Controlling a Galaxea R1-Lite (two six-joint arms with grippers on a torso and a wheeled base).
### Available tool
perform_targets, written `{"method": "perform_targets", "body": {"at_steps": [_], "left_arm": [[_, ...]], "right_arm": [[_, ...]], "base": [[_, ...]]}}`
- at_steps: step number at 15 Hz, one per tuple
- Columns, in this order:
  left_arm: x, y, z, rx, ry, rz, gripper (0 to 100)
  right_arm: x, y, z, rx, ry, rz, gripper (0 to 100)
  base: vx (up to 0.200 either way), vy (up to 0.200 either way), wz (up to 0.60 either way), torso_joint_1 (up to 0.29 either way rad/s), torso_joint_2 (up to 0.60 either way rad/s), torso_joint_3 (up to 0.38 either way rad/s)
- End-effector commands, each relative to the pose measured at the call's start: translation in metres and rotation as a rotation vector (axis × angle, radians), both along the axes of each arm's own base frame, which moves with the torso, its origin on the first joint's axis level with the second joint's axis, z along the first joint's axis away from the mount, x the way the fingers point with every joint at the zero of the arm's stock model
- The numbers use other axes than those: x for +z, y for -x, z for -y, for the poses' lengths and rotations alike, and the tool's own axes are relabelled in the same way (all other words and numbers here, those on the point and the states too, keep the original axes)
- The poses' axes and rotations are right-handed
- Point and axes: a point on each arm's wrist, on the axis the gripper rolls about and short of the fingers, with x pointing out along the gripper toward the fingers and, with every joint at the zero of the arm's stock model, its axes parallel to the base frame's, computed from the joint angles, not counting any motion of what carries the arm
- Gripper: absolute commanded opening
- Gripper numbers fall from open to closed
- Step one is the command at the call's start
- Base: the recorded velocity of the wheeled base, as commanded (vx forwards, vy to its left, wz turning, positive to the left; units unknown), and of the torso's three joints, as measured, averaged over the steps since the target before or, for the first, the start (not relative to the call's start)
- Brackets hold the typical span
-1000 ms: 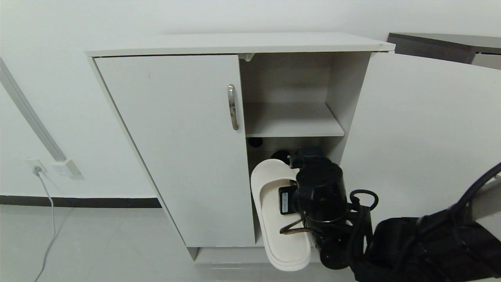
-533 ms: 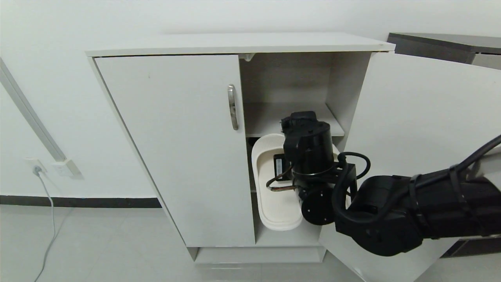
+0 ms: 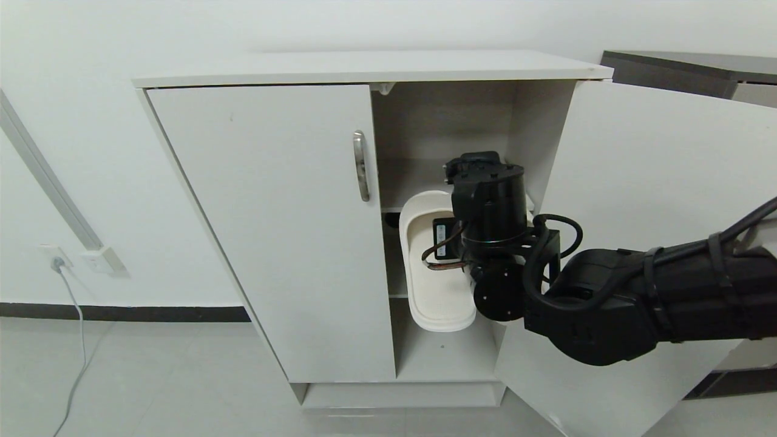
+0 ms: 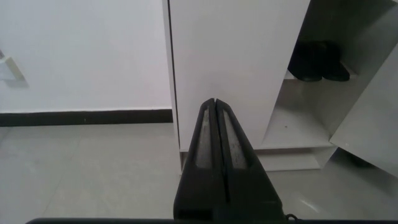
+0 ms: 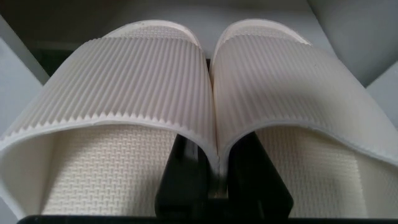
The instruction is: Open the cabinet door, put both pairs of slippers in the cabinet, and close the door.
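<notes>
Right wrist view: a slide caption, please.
Right gripper shut on a pair of cream ribbed foam slippers, facing into the open white cabinet.

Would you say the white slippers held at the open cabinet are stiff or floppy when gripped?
Probably bendy: the white slippers curl at the straps where the right tool pinches them together. Likely light, since that one pinch carries both. Ribbed surfaces should resist slipping.

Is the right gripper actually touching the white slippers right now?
Touching. In the right wrist view, the fingers of the right gripper clamp the inner strap edges of both white slippers, which are pressed together between them.
</notes>
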Motion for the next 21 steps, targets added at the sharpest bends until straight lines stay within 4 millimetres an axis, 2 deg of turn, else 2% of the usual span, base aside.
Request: {"method": "perform_targets", "body": {"at_steps": [1, 12, 15, 18, 21], "left_arm": [[0.0, 0.0, 0.0, 0.0, 0.0, -0.001, 0], [0.0, 0.0, 0.0, 0.0, 0.002, -0.001, 0], [0.0, 0.0, 0.0, 0.001, 0.005, -0.002, 0], [0.0, 0.0, 0.0, 0.001, 0.005, -0.002, 0], [0.0, 0.0, 0.0, 0.001, 0.005, -0.002, 0]], "right_arm": [[0.002, 0.001, 0.001, 0.0, -0.006, 0.005, 0], [-0.002, 0.0, -0.001, 0.007, 0.002, -0.005, 0], [0.001, -0.006, -0.002, 0.004, -0.002, -0.003, 0], [0.014, -0.025, -0.004, -0.013, -0.004, -0.016, 0], [0.018, -0.039, -0.007, -0.001, -0.03, -0.057, 0]], "base": [[0.2, 0.0, 0.0, 0.002, 0.0, 0.002], [0.2, 0.0, 0.0, 0.001, 0.0, 0.001], [0.0, 0.0, 0.0, 0.0, 0.0, 0.0], [0.0, 0.0, 0.0, 0.0, 0.0, 0.0], [0.0, 0.0, 0.0, 0.0, 0.0, 0.0]]}}
